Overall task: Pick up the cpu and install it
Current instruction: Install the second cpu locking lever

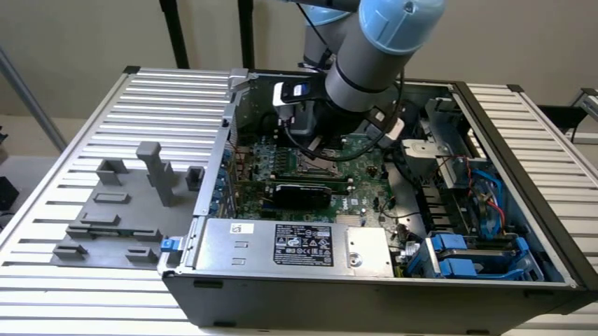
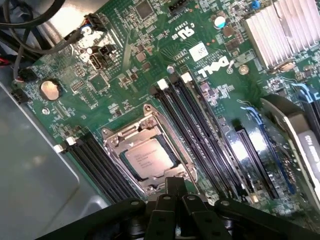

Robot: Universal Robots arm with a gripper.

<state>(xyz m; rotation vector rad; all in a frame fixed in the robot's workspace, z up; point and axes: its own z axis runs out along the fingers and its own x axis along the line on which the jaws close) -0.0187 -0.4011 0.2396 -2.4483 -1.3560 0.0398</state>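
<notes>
A: Where was the cpu [image 2: 149, 157]?

B: It lay flat in the socket [image 2: 145, 152] on the motherboard [image 2: 125, 75], its silver top up, with the metal frame around it. In the wrist view it sat just beyond the pincer [image 2: 174, 192].

A: And the pincer itself?

B: Clenched, with nothing between its black fingers [image 2: 174, 186]. The tips met just beside the near edge of the socket frame, close to the cpu; whether they touched anything could not be told.

A: What stood around the socket?

B: Black memory slots [image 2: 200, 130] ran along both sides of it. A coin cell [image 2: 49, 89] sat farther off on the board, and a finned heatsink [image 2: 280, 30] stood toward one corner.

A: How did it look from outside?

B: The arm [image 1: 374, 56] reached down into the open case [image 1: 374, 294], over the middle of the board. A metal power supply box [image 1: 290, 248] with a black label lay at the near side of the case, blue drive caddies [image 1: 467, 255] at the exterior view's right.

A: And beside the case?

B: On the slatted surface [image 1: 94, 280], at the exterior view's left, grey fixture blocks [image 1: 122, 210] stood apart from the case.
</notes>
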